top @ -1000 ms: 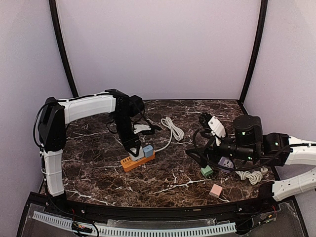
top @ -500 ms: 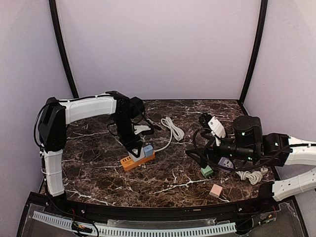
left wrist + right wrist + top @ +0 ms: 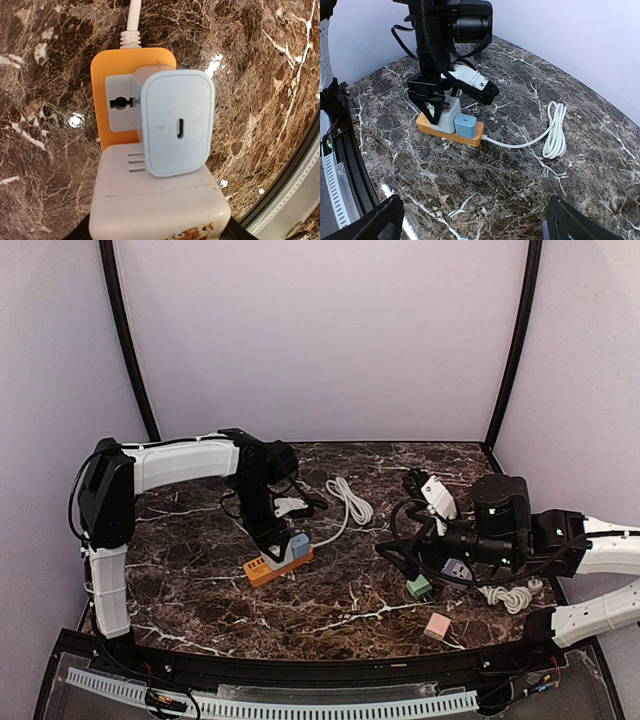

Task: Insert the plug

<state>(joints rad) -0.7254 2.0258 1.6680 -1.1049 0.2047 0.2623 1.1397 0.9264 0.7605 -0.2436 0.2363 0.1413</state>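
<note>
Left pincer [image 3: 439,109] clamps white adapter [image 3: 160,200] seated on orange power strip [image 3: 107,65], touching blue charger [image 3: 177,125]. Right pincer [image 3: 472,220] wide open, empty.

I saw a dark, marble-patterned table [image 3: 200,580] with white veins. Left of the middle, an orange power strip [image 3: 258,572] lay flat on it, skewed to the table's edges. Its white cord [image 3: 352,502] ran back to a folded loop lying toward the far edge. On the right, a green adapter [image 3: 419,587], a lavender adapter [image 3: 457,569] and a coiled white cable [image 3: 512,598] lay close together. A pink cube-shaped adapter [image 3: 436,626] sat a little apart, nearer the front edge.
</note>
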